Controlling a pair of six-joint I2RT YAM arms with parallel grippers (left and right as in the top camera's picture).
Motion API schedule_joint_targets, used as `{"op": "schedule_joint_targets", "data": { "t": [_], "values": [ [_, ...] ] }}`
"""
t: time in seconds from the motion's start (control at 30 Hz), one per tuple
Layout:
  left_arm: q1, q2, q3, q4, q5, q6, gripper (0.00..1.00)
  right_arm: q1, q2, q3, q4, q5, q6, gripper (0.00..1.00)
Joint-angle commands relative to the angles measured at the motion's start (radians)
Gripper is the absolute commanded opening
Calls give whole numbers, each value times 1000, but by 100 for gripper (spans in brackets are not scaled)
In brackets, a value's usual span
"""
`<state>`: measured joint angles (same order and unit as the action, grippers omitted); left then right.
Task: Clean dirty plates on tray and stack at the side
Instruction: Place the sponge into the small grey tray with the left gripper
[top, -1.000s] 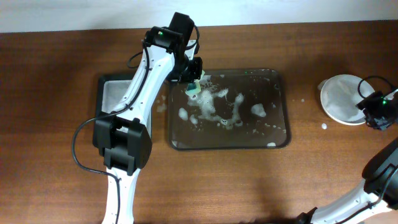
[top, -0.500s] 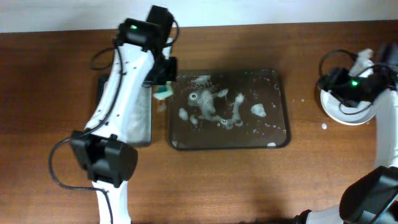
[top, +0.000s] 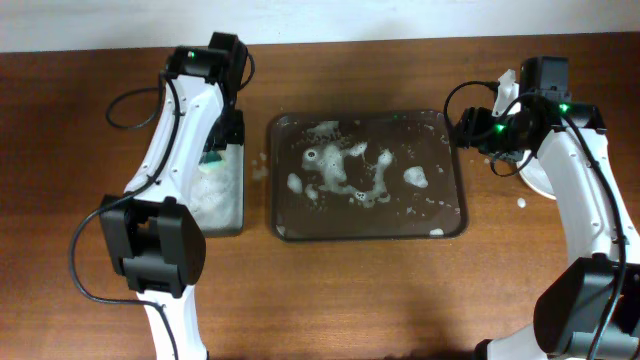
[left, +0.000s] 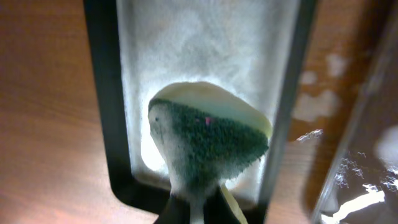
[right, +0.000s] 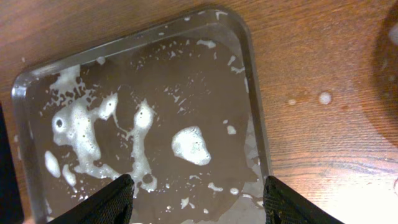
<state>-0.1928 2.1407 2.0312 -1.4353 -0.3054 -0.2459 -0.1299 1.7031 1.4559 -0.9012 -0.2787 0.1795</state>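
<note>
Left pincer (left: 196, 213), clamped on the sponge (left: 208, 144), moved over the narrow tray (left: 101, 124); right pincer (right: 200, 200), apart, reached the large tray (right: 256, 124).

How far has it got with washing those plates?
Nearly finished, it seems. Done: the big tray holds only foam, and white plates sit at the right, half hidden by the right arm, so I cannot count them. In hand: the left claw holds the sponge over the small tray. Left: probably dropping the sponge; the right claw hangs open, empty.
</note>
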Motion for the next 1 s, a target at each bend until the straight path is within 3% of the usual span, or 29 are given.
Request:
{"op": "schedule_joint_targets", "data": {
  "t": [0.0,0.07,0.13,0.17,0.27,0.33,0.6,0.8,0.97],
  "values": [
    [9,-9,-120,71,-64,8,1,5,5,4,3,26,-8,67],
    [9,-9,-138,83,-89,-16,9,5,5,4,3,26,-8,67],
    [9,-9,-140,93,-89,-15,24,5,5,4,3,26,-8,67],
    [9,-9,-140,99,-93,-15,34,5,5,4,3,26,-8,67],
    [9,-9,-140,101,-104,-15,79,5,5,4,2,27,-8,67],
    [11,-9,-140,108,-103,-15,97,5,5,4,2,27,-12,67],
    [13,-10,-96,90,-102,-30,99,5,2,5,3,26,-19,66],
    [13,-10,138,-43,-88,-30,99,5,-61,73,-57,26,-52,66],
    [13,-18,373,-154,24,-29,99,5,-137,189,-166,32,-103,67]
  ]
}}
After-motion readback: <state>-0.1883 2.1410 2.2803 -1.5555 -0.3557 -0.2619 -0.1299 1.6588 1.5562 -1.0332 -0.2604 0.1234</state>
